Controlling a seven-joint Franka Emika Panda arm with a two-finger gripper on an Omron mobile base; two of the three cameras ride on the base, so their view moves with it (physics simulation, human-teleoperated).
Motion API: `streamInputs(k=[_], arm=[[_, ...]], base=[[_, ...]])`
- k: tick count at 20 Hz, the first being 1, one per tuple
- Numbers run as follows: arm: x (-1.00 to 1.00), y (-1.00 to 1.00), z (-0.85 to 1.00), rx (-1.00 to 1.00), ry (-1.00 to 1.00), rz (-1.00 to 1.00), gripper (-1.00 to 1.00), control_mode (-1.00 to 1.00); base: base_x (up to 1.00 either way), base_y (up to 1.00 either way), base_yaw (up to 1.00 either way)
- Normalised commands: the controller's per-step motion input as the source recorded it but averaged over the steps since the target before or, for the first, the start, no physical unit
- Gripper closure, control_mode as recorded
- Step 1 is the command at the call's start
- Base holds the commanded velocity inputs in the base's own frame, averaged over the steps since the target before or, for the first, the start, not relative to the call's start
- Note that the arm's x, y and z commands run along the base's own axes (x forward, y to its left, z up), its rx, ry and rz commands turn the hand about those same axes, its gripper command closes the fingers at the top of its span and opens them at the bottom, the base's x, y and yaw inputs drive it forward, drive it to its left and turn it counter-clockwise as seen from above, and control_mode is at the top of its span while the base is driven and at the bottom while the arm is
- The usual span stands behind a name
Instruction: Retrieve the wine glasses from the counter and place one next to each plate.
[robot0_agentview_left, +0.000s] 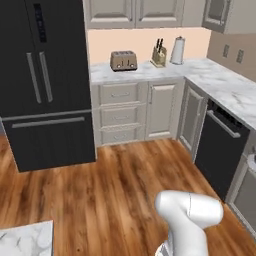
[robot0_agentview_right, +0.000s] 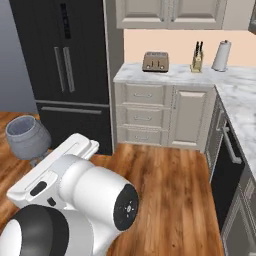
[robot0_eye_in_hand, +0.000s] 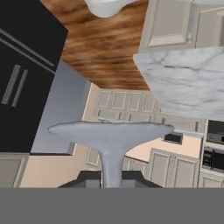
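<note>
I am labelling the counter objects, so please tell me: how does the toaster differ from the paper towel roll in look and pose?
The toaster is brown-beige, low and wide; the paper towel roll is white, tall and narrow. The toaster sits nearer the fridge, the roll nearer the counter's corner, with the knife block between them. Both stand upright on the marble counter against the wall.

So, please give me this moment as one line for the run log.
hand: shut on wine glass stem | wine glass: held, off the counter | plates: not seen | toaster: on counter
</note>
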Motion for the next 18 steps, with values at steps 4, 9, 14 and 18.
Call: streamInputs(k=[4, 9, 14, 18], arm=[[0.00, 0.00, 0.00, 0.00, 0.00, 0.00, 1.00, 1.00], [0.00, 0.00, 0.00, 0.00, 0.00, 0.00, 1.00, 1.00], [0.00, 0.00, 0.00, 0.00, 0.00, 0.00, 1.00, 1.00], [0.00, 0.00, 0.00, 0.00, 0.00, 0.00, 1.00, 1.00]], base=[[-1.00, -0.82, 0.17], [-1.00, -0.06, 0.17], [-1.00, 0.01, 0.12], [-1.00, 0.00, 0.06]])
